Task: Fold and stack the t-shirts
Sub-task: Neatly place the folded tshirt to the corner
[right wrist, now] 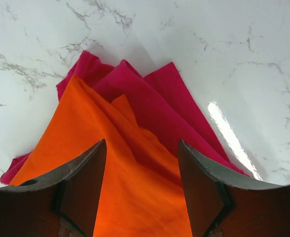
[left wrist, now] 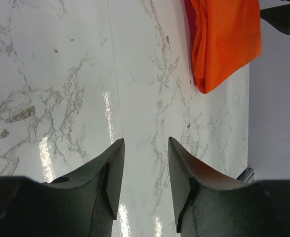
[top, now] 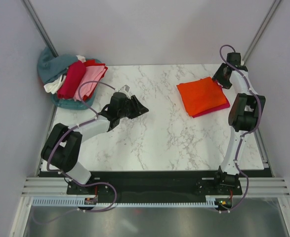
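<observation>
Soft matt cloth, lightly creased, in the orange t-shirt (top: 200, 94) and the crimson-pink t-shirt (right wrist: 159, 108). Smooth and glossy across the white, grey-veined, marble-look table top (top: 154, 133), throwing back bright streaks of lamp glare. Dark moulded plastic with a dull sheen on the fingers (left wrist: 112, 173) of the left gripper (left wrist: 145, 140) and of the right gripper (right wrist: 141, 141); bare silvery metal along the front rail (top: 41, 186).
</observation>
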### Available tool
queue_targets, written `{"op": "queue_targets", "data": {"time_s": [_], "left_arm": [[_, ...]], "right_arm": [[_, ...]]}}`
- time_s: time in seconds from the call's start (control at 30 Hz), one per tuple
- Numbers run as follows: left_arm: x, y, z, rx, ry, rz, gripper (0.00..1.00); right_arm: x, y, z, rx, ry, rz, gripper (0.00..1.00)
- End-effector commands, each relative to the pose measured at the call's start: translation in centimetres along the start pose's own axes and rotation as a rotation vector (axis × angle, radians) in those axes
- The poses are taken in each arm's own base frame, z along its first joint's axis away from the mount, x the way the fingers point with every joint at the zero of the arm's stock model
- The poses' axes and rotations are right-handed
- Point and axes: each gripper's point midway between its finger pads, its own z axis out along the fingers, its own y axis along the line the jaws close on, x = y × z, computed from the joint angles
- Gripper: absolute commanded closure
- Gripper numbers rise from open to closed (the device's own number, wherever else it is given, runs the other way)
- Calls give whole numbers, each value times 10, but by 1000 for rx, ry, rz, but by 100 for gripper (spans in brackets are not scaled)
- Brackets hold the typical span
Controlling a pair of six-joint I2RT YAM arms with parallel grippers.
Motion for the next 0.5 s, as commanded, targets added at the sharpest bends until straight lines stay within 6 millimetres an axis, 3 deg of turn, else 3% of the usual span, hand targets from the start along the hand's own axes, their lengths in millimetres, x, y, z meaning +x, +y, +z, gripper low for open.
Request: {"op": "queue_targets", "data": {"time_s": [0.0, 0.13, 0.27, 0.47], "left_arm": [[-14, -18, -14, 35, -34, 66, 52], [-9, -14, -20, 24, -28, 77, 52], [-8, -11, -23, 17, -31, 78, 52], [-5, -11, -22, 22, -19, 69, 52]], "right_arm": [[-30, 0, 13, -74, -51, 118, 33], [-29, -11, 31, -64, -50, 163, 34], [-12, -17, 43, -50, -19, 172, 34], [43, -37, 53, -19, 73, 180, 34]]}}
